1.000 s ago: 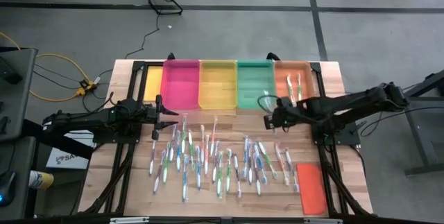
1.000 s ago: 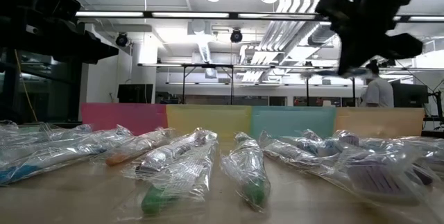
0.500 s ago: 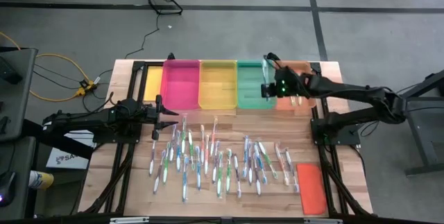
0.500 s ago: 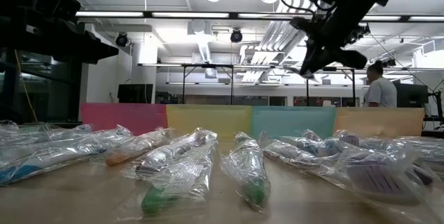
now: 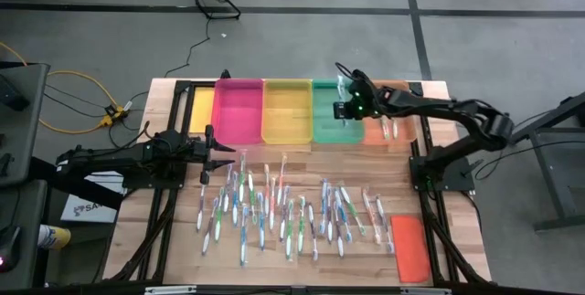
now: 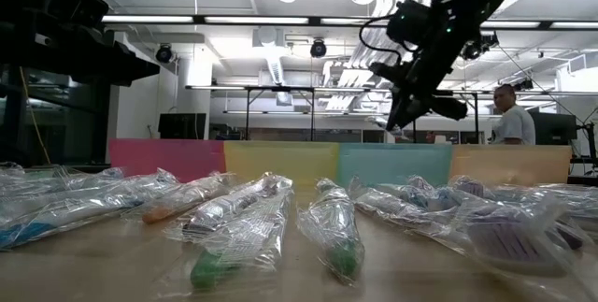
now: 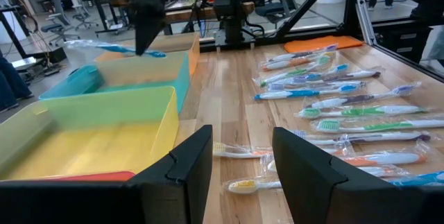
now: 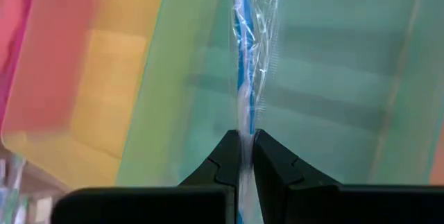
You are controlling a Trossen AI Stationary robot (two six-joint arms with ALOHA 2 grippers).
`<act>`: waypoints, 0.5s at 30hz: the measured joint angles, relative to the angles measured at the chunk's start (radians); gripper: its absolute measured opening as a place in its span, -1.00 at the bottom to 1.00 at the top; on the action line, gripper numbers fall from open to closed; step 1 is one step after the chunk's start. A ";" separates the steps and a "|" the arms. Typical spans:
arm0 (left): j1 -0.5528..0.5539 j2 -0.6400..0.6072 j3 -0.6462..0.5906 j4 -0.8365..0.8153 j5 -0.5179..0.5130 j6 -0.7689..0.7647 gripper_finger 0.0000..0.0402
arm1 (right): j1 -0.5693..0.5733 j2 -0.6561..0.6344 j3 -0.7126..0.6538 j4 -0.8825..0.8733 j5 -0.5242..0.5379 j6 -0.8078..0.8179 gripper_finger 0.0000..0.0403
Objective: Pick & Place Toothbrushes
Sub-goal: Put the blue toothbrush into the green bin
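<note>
My right gripper point(image 5: 345, 103) hangs above the green tray point(image 5: 335, 126), shut on a blue-and-white toothbrush in a clear wrapper point(image 8: 247, 50). The left wrist view shows that toothbrush point(image 7: 118, 46) lying about level under the fingers, above the tray. Many wrapped toothbrushes point(image 5: 283, 208) lie flat on the wooden table in front of the trays. Two more point(image 5: 388, 120) lie in the orange tray. My left gripper point(image 5: 224, 153) is open and waits low over the table by the pink tray's near edge point(image 5: 239, 140); its fingers point(image 7: 191, 165) touch nothing. My right gripper pinches the wrapped toothbrush between its two fingers at a spot along the handle point(image 8: 244, 125). The fingers come from above, slanting down. Most of the brush sticks out beyond the fingertips. It is lifted clear, roughly level above the green tray.
A row of trays stands along the far edge: a small yellow-orange one, pink, yellow point(image 5: 287, 110), green and orange point(image 5: 402, 94). A flat orange lid point(image 5: 410, 246) lies at the near right. A person point(image 6: 509, 115) stands in the room beyond the table.
My right gripper has carried the toothbrush from just in front of the trays toward the far edge and a little to the left. It has turned on the way and now hangs over the green tray. It stayed shut on the brush.
</note>
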 joint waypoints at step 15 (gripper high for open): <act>0.000 0.000 0.000 0.000 0.000 0.000 -0.27 | 0.009 0.078 0.082 -0.184 0.049 0.009 -0.74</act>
